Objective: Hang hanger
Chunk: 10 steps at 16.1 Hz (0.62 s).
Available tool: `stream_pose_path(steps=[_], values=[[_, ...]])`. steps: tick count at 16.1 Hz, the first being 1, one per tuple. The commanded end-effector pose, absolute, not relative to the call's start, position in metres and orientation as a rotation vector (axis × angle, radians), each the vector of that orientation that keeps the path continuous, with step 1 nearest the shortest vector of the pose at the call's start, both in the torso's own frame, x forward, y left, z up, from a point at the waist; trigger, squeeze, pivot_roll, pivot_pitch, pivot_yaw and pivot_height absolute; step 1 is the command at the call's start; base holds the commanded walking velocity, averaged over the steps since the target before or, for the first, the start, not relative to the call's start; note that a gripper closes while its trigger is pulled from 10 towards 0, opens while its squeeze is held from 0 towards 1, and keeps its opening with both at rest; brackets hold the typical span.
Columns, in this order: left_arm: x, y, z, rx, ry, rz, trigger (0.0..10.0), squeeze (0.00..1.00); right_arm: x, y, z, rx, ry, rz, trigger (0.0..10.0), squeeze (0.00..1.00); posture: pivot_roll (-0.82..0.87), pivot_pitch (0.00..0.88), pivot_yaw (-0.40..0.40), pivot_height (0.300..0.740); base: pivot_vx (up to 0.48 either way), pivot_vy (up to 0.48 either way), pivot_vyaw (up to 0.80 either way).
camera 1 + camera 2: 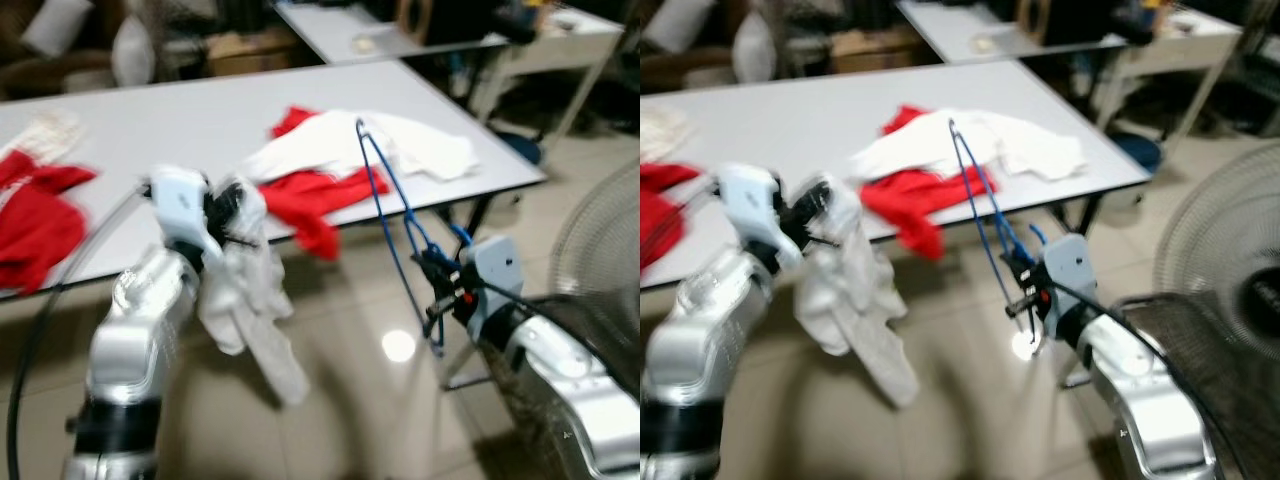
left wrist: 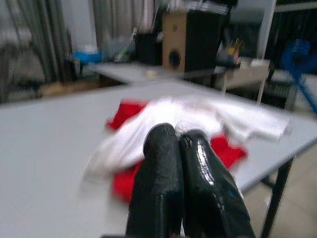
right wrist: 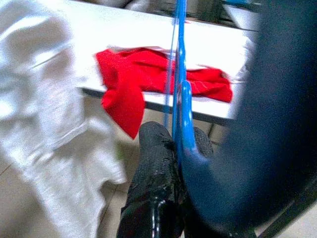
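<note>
Glossy beige floor tiles point(image 1: 350, 400) ran under a long pale grey bench point(image 1: 180, 130) that crossed the scene from left to right, with a second grey table point(image 1: 340, 30) beyond it at the far right. On the bench lay a crumpled white garment point(image 1: 400, 145) over a red cloth point(image 1: 315, 200) whose corner drooped off the near edge, and another red cloth point(image 1: 35, 215) lay at the left end. The left gripper point(image 1: 232, 215), in front of the bench's near edge, had its black fingers point(image 2: 171, 183) pressed together on a limp white garment point(image 1: 245, 300) that hung down toward the floor. To the right, the right gripper point(image 1: 432, 275) was clamped on the lower part of a thin blue wire hanger point(image 1: 390, 215), which stood upright in the air before the bench, a shoulder corner at the top. A round wire fan guard point(image 1: 600, 250) stood at the far right edge.
</note>
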<state>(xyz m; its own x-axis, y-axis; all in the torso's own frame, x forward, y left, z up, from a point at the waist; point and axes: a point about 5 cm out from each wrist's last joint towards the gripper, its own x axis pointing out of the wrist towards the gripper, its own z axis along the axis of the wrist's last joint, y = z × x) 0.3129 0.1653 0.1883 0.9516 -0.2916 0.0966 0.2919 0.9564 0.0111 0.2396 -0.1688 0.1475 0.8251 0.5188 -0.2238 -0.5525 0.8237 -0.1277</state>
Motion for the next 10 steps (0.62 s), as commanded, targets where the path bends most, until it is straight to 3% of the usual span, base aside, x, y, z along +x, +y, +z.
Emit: stream_pose_path(steps=[1,3,7,10], values=[[0.324,0.179,0.209,0.021,-0.153,-0.247,10.0,0.0,0.236,-0.17,0.166,-0.205,0.138,0.683,10.0,0.0,-0.07,0.0,0.016,0.74,0.386,0.0,0.0],[0.352,0.194,0.25,0.053,-0.238,-0.227,10.0,0.0,0.22,-0.175,0.186,-0.27,0.182,0.974,10.0,0.0,-0.07,0.0,0.016,0.74,0.386,0.0,0.0],[0.367,0.18,0.288,0.119,-0.321,-0.351,10.0,0.0,0.216,-0.172,0.198,-0.302,0.236,1.204,10.0,0.0,-0.07,0.0,0.018,0.74,0.387,0.0,0.0],[0.366,0.178,0.314,0.129,-0.378,-0.451,10.0,0.0,0.24,-0.169,0.202,-0.411,0.257,1.248,10.0,0.0,-0.06,0.0,0.018,0.74,0.385,0.0,0.0]])
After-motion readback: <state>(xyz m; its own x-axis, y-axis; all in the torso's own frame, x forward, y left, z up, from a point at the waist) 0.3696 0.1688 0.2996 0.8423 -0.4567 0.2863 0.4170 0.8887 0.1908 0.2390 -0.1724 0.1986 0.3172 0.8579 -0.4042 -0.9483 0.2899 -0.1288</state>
